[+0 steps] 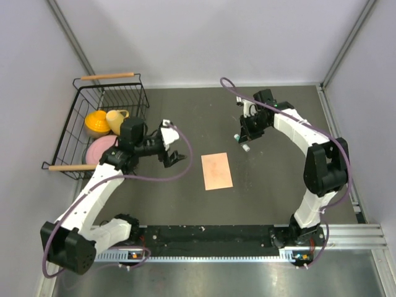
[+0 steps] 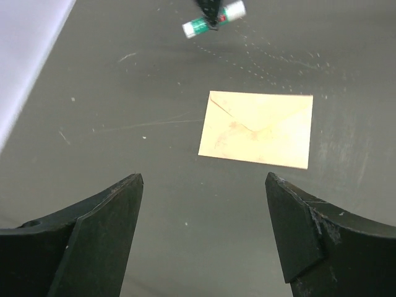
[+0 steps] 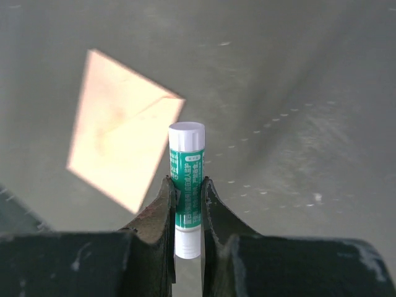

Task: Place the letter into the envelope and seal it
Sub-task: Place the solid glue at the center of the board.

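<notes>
Peach rectangular paper envelope [image 1: 217, 171] lies flat on the dark counter [image 1: 278, 185]. Our right gripper [image 3: 187, 184] pinches a white-and-green glue stick [image 3: 186, 154]; our left gripper [image 2: 204, 180] stands spread, holding nothing.

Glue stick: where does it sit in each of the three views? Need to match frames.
Top external: glue stick right of centre, towards the far side, in the right tool.
Left wrist: glue stick at the top edge, beyond the envelope, partly hidden by that tool.
Right wrist: glue stick dead centre, clamped between the fingers.
Shared landmark: the envelope, flat on the table in all three.
</notes>
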### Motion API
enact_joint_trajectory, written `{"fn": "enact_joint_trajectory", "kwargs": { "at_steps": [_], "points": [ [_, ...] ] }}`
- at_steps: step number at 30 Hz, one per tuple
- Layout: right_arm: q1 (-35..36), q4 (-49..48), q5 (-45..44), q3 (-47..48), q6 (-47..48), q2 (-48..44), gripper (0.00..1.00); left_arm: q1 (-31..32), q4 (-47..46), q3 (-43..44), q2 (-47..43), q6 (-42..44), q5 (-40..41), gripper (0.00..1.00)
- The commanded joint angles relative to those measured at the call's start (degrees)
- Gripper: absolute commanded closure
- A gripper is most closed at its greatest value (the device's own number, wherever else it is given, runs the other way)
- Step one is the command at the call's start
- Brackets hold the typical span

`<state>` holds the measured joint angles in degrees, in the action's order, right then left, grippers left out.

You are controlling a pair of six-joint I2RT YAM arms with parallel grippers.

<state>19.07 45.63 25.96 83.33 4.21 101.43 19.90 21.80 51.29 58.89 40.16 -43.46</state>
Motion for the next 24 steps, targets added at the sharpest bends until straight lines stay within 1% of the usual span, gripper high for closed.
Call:
{"fn": "enact_joint_trajectory", "kwargs": {
  "at_steps": [1, 2, 5, 10, 13, 14, 16, 19, 21, 22, 23, 24],
  "points": [
    [0.35, -12.12, -15.04, -3.87, -1.22, 0.87, 1.00, -3.37, -4.04, 5.57, 3.68, -20.01, -1.44, 0.13],
    [0.44, -15.36, -17.75, -4.92, -1.65, 1.23, 1.00, -3.81, -4.48, 5.75, 4.03, -21.17, -1.80, 0.13],
    [0.44, -21.87, -20.50, -9.14, -3.32, 2.28, 1.00, -4.61, -6.24, 5.40, 4.56, -23.37, -2.50, 0.12],
    [0.35, -24.62, -22.00, -11.17, -3.77, 6.85, 0.99, -5.22, -6.86, 5.22, 5.18, -23.90, -3.21, 0.12],
    [0.53, -23.57, -22.35, -9.85, -3.77, 8.00, 0.94, -5.57, -7.12, 5.40, 5.35, -24.60, -2.95, 0.12],
    [0.53, -23.57, -22.61, -10.03, -3.77, 8.00, 0.89, -5.57, -7.21, 5.40, 5.79, -24.87, -3.03, 0.12],
    [0.97, -22.34, -22.96, -10.03, -3.77, 8.69, 0.86, -5.66, -7.13, 5.75, 6.23, -25.31, -3.21, 0.12],
    [1.14, -19.53, -23.41, -9.94, -5.61, 9.66, 0.78, -5.75, -7.21, 6.02, 6.67, -25.31, -2.95, 0.12],
    [1.06, -19.00, -23.14, -10.55, -5.88, 10.02, 0.68, -5.84, -7.39, 6.10, 6.93, -25.31, -2.77, 0.11],
    [1.14, -19.00, -22.97, -10.73, -5.88, 10.02, 0.59, -5.84, -7.39, 6.19, 6.94, -25.31, -2.77, 0.11],
    [1.14, -19.00, -22.62, -10.91, -5.88, 9.93, 0.55, -5.93, -7.39, 6.28, 7.11, -25.31, -2.77, 0.11],
    [1.14, -19.00, -22.44, -10.91, -6.05, 10.02, 0.54, -5.93, -7.39, 6.37, 7.11, -25.40, -2.85, 0.11]
  ]
}}
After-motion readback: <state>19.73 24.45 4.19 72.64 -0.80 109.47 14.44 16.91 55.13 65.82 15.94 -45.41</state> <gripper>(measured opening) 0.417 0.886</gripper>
